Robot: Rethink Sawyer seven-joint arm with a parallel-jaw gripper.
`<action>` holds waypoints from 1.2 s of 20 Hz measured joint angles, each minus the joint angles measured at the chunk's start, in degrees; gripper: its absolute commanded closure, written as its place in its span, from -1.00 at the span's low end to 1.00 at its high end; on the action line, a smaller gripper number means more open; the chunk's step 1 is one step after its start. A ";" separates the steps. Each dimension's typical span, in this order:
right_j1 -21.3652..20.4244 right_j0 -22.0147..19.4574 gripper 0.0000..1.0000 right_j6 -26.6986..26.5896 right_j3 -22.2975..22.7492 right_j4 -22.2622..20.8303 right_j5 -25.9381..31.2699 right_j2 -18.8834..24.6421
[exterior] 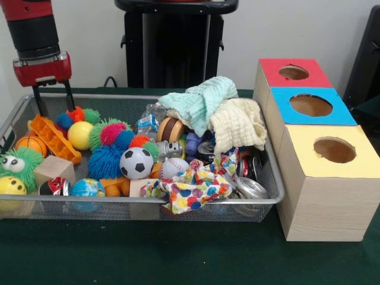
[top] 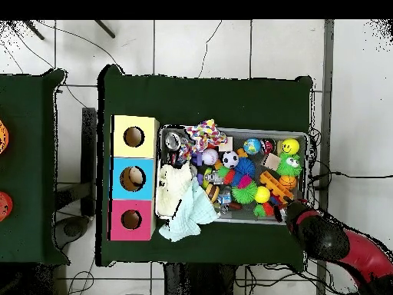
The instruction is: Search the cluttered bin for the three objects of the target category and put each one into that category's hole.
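The wire mesh bin (exterior: 148, 200) lies on the green table, full of toys, and also shows in the overhead view (top: 308, 154). My gripper (exterior: 57, 110) hangs open and empty over the bin's far left corner, above an orange plastic toy (exterior: 53, 138). In the overhead view the arm covers that corner (top: 307, 223). No plush animal shows clearly. An orange soft shape (exterior: 113, 186) peeks out under a blue spiky ball (exterior: 107, 161); I cannot tell what it is. Three boxes with round holes stand to the right: red (exterior: 270, 68), blue (exterior: 282, 98), yellow (exterior: 303, 138). Something tan shows inside the blue box's hole (top: 136, 178).
A teal cloth (exterior: 202, 98) and a cream cloth (exterior: 237, 124) are heaped at the bin's far right. A patterned cloth (exterior: 190, 189) drapes over the front rim. A soccer ball (exterior: 136, 162), baseball (exterior: 173, 167), green fuzzy ball (exterior: 15, 164), wooden block (exterior: 52, 169) and cans (exterior: 249, 187) fill the bin.
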 measured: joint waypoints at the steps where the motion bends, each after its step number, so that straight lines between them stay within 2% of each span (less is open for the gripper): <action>1: -0.01 0.05 -1.00 0.00 0.00 0.00 0.00 0.00; 17: -0.01 1.45 -1.00 0.00 -0.01 -0.01 0.19 -0.01; 24: -0.95 1.71 -1.00 0.00 -0.03 0.14 3.41 0.17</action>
